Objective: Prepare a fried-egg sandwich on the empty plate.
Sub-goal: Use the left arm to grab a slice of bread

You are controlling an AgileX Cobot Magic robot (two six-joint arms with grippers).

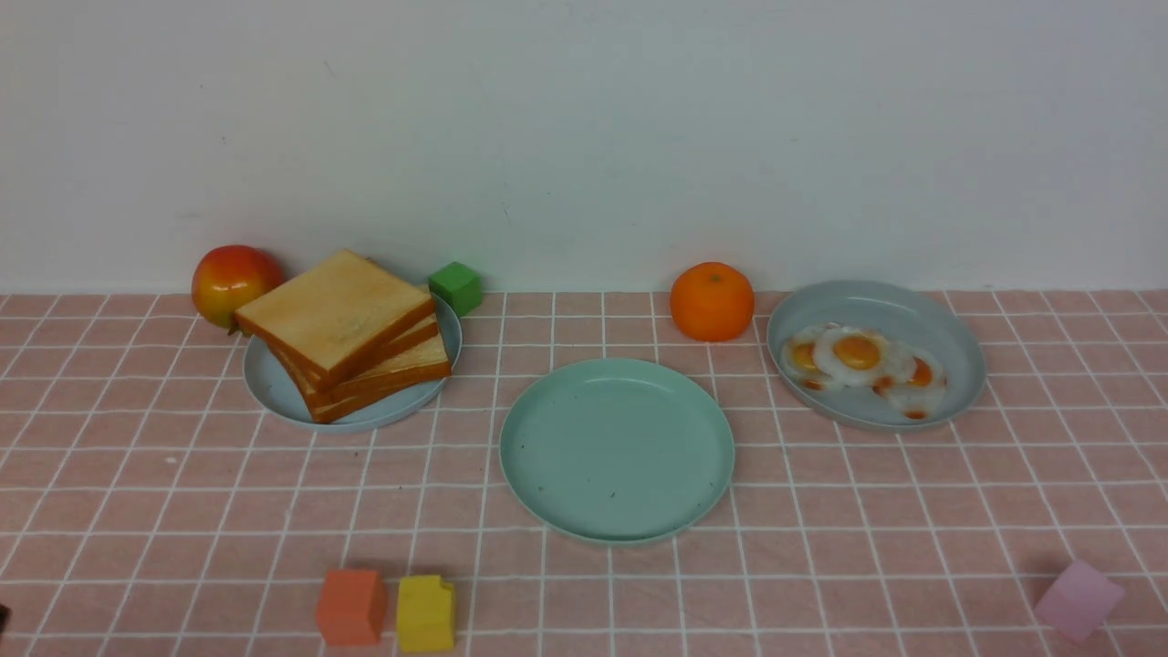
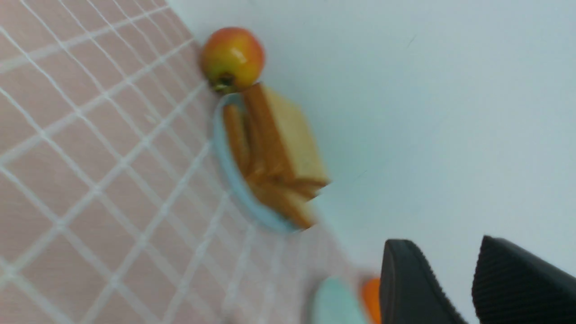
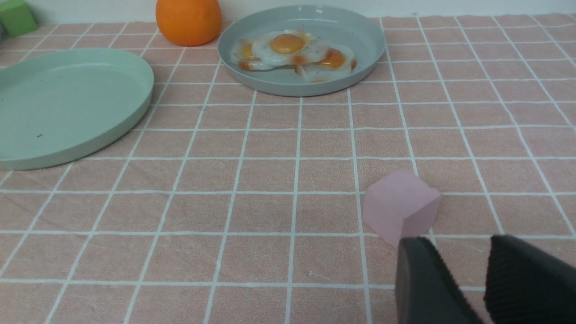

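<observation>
While both jaws (image 2: pixel 443 261) (image 3: pixel 456 261) stand parted, neither pair grips anything above the tiled table (image 1: pixel 821 547).

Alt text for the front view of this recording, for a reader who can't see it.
An empty green plate sits mid-table between a plate of stacked toast on the left and a plate of fried eggs on the right, with fruit and colored blocks around.

I see mint-green plate (image 1: pixel 617 450) w/ dark specks, golden toast (image 1: pixel 336 310) w/ orange-brown crusts, white eggs (image 1: pixel 862 358) w/ orange yolks, pinkish worktop (image 1: pixel 301 511) w/ white grid.
</observation>
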